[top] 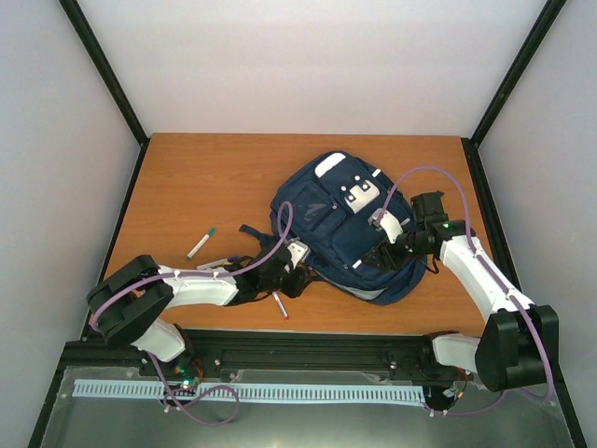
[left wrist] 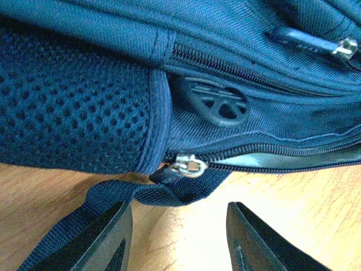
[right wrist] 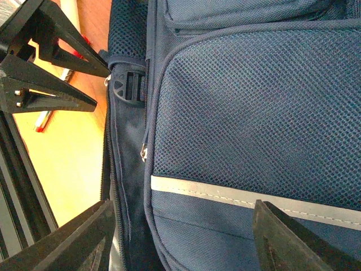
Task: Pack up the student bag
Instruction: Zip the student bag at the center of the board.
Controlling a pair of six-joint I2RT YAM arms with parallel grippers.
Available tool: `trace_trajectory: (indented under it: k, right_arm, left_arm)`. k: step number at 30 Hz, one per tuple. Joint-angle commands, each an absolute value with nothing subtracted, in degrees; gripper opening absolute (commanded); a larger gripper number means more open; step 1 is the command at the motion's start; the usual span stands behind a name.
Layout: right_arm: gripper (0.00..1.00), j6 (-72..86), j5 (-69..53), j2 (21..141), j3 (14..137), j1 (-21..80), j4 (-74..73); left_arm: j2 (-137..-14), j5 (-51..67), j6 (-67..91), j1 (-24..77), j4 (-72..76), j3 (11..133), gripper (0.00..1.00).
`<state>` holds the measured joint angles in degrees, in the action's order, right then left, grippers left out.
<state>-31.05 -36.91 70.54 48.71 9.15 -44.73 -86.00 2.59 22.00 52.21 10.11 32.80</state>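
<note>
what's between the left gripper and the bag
Nothing visible. The left gripper faces the bag directly, a zipper pull just ahead of its open jaws; only the bag's own strap crosses the table there.

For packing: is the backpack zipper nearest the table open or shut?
Open, at least partly: light lining shows in the gap beside the slider.

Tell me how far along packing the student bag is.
Done: the student bag's zipper gapes slightly, grey lining showing. In hand: left tool open by the zipper pull, right tool open above the bag. Remaining: marker and red pen lie outside on the table.
</note>
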Motion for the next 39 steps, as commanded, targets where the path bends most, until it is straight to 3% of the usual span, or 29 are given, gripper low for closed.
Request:
trace_trajectory:
  k: [1,5,12,19,24,39]
  right_arm:
    - [0.68,-32.1,-38.1,71.2,48.5,9.8,-43.9]
    - [0.68,-32.2,-38.2,71.2,48.4,9.8,-43.9]
    - [0.68,-32.3,-38.2,71.4,48.5,9.8,-43.9]
    - [0.68,-32.3,-38.4,71.4,48.5,9.8,-43.9]
    - [0.67,-32.5,-38.5,71.6,48.6,9.8,-44.0]
    - [0.67,-32.7,-38.8,71.3,48.5,9.8,-44.2]
  left_arm:
    - [-86.7,2.5,19.3,51.8,12.9,36.2,0.48]
    - [-88.5,1.2,18.8,51.6,11.0,38.6,0.56]
    - [-91.2,5.8,17.9,50.4,11.7,40.1,0.49]
    - [-93.6,8.0,16.9,50.4,14.4,39.4,0.59]
    - [-94.3,8.7,15.8,50.4,15.2,39.4,0.42]
    - [-92.4,9.7,16.0,50.4,16.9,36.3,0.24]
